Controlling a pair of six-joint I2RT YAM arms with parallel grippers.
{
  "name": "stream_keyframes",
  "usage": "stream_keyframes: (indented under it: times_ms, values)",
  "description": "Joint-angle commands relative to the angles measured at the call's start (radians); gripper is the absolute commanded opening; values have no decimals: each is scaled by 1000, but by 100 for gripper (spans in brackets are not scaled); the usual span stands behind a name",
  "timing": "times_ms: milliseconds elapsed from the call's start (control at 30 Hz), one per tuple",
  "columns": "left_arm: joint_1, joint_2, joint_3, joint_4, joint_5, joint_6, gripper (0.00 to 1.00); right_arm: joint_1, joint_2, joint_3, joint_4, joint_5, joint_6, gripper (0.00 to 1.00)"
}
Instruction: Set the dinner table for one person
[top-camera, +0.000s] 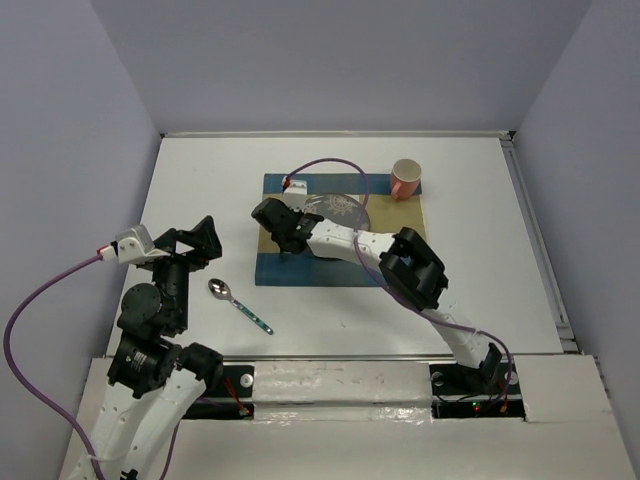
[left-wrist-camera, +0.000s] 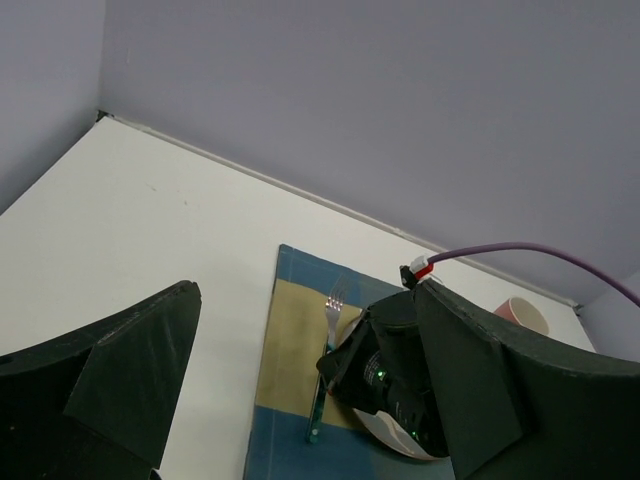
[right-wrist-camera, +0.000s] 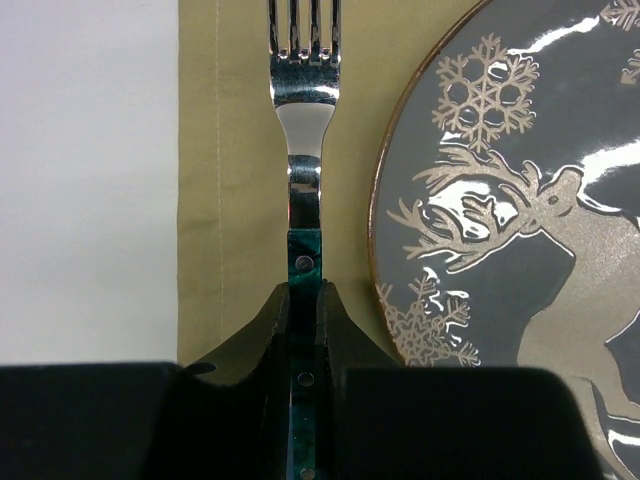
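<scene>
The white dinner table (top-camera: 200, 180) holds a blue-and-tan placemat (top-camera: 400, 275). On the mat lies a dark plate (top-camera: 345, 207) with a gold reindeer pattern (right-wrist-camera: 520, 200). My right gripper (top-camera: 272, 222) is low over the mat's left part. In the right wrist view it (right-wrist-camera: 305, 300) is shut on the green handle of a fork (right-wrist-camera: 305, 130), which lies along the tan stripe just left of the plate, tines pointing away. A spoon (top-camera: 238, 305) with a green handle lies on the table left of the mat. My left gripper (top-camera: 195, 245) is open and empty, above the table beyond the spoon.
A pink cup (top-camera: 406, 180) stands at the mat's far right corner; it also shows in the left wrist view (left-wrist-camera: 520, 315). That view also shows the fork (left-wrist-camera: 328, 350) and the right gripper (left-wrist-camera: 385, 375) on the mat. Grey walls enclose the table on three sides.
</scene>
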Motion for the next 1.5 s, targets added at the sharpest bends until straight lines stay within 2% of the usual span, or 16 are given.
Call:
stream_keyframes:
  times_ms: [0,267,333,400,433,533,667,800,900,967,1100,1167,1200,1233,1467]
  values:
    - [5,-14,4,44,-5,-6,99,-4,31,82,7,2,4,0]
    - [6,-11,4,46,1,-3,99,-22,100,142,-10,-21,-5,0]
    - [5,-11,4,46,-1,-1,99,-22,102,142,-12,-27,-4,3]
    - [5,-8,4,46,1,0,99,-22,102,145,-12,-31,-10,8]
    - [5,-6,4,44,1,0,99,-22,103,147,-12,-32,-16,15]
    - [6,-6,4,44,1,0,99,-22,99,156,-10,-50,-41,30]
    - [5,-3,6,46,-2,3,99,-22,71,159,-7,-96,-90,33]
    - [5,-5,6,40,-13,14,99,19,-27,72,109,-152,-220,34]
    - [5,-2,10,35,-28,20,99,88,-145,-68,247,-210,-335,36]
    - [6,-2,12,32,-48,22,99,129,-215,-190,322,-264,-395,44]
    - [9,-8,10,36,-56,26,99,238,-262,-347,362,-339,-407,47]
    - [16,-6,9,38,-53,28,99,300,-257,-378,369,-328,-415,52]
    - [22,-6,9,40,-50,28,99,317,-242,-389,370,-327,-421,59]
    - [25,-5,9,40,-48,26,99,340,-233,-387,369,-325,-427,62]
    - [52,7,7,43,-24,25,99,364,-170,-349,346,-304,-443,62]
